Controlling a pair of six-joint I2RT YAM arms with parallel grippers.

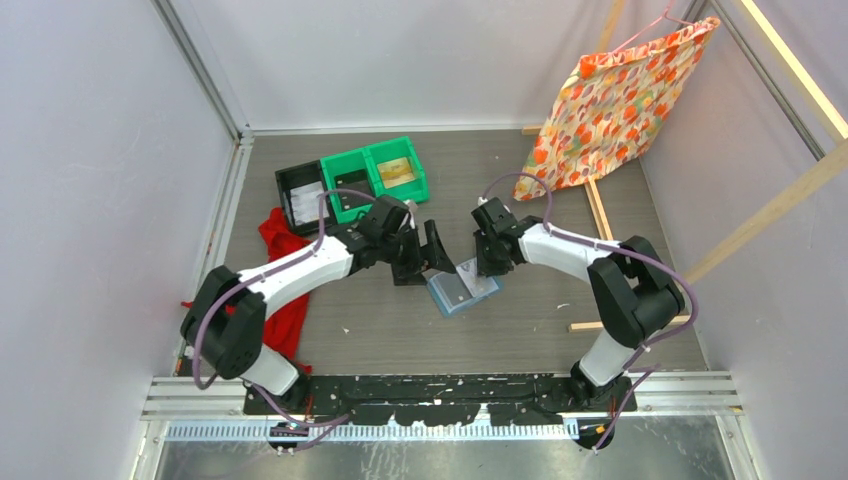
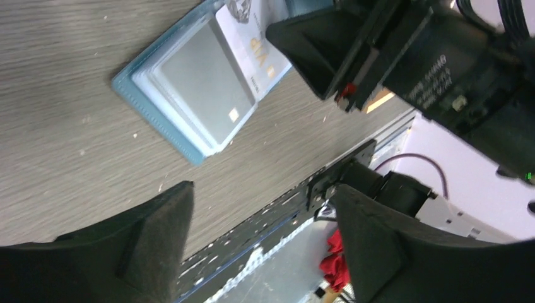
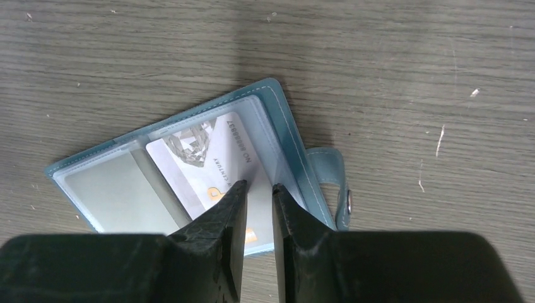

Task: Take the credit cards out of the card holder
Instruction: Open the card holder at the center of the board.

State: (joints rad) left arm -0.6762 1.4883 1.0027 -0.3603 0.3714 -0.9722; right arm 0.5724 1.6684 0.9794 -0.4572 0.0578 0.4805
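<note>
— On the counter's (image 1: 400,330) left, what lay there?
— A red cloth (image 1: 285,270) lay beside the left arm's base. Behind it sat a black tray (image 1: 298,195) and green bins (image 1: 375,178).

— And the left fingers (image 1: 425,262)?
— They were spread wide, holding nothing, just left of the holder (image 1: 462,290).

— Where was the holder?
— It lay flat and open mid-counter, between both arms. A grey card (image 2: 202,76) filled its left pocket; a pale card (image 3: 211,170) sat in the right.

— The right fingers (image 3: 257,208)?
— They were nearly pressed together, tips down over the pale card's edge. Whether they pinched it, I couldn't tell.

— Farther right?
— A patterned orange bag (image 1: 610,105) hung from a wooden frame (image 1: 770,215).
</note>
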